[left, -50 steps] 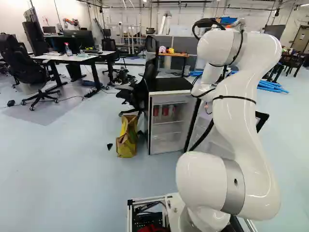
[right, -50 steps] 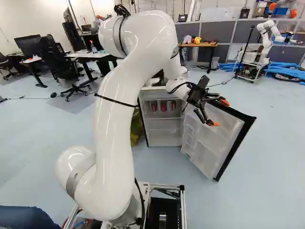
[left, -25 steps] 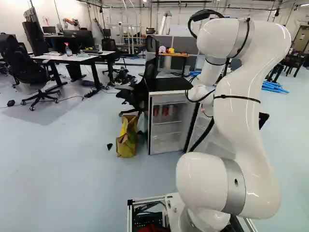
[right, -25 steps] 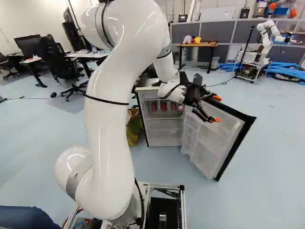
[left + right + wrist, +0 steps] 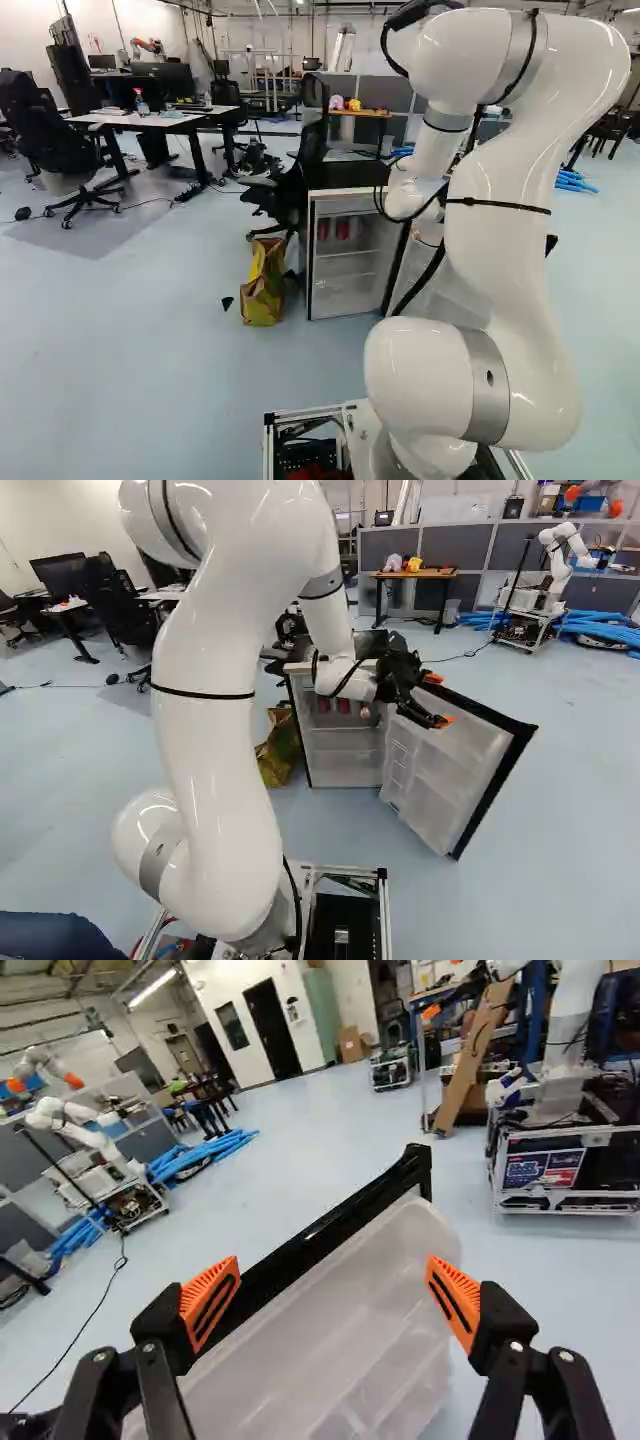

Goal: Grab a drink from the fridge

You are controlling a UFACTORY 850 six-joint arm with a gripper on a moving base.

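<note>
In the right base view my gripper (image 5: 438, 699) hangs by the upper part of the open fridge door (image 5: 440, 775), pointing away from the cans. Its fingers are spread wide with nothing gripped in the wrist view, where the gripper (image 5: 333, 1298) looks over the door's black edge (image 5: 330, 1225) and pale inner shelves (image 5: 330, 1330). Whether it touches the door I cannot tell. The small white fridge (image 5: 345, 270) stands with its inside showing. Red cans (image 5: 342, 230) stand on its upper shelf, partly hidden by my wrist in the right base view.
A yellow-green bag (image 5: 263, 285) and a black office chair (image 5: 305, 180) stand beside the fridge. A low wooden table (image 5: 414, 574) is farther back. Another robot (image 5: 560, 565) stands beyond the door, near blue tubes (image 5: 610, 630). Wheeled equipment (image 5: 565, 1165) shows in the wrist view.
The arm has swung; in the right base view its upper links and wrist have shifted left, and the gripper a little left and up, nearer the fridge body. Base, fridge and door have stayed put.
</note>
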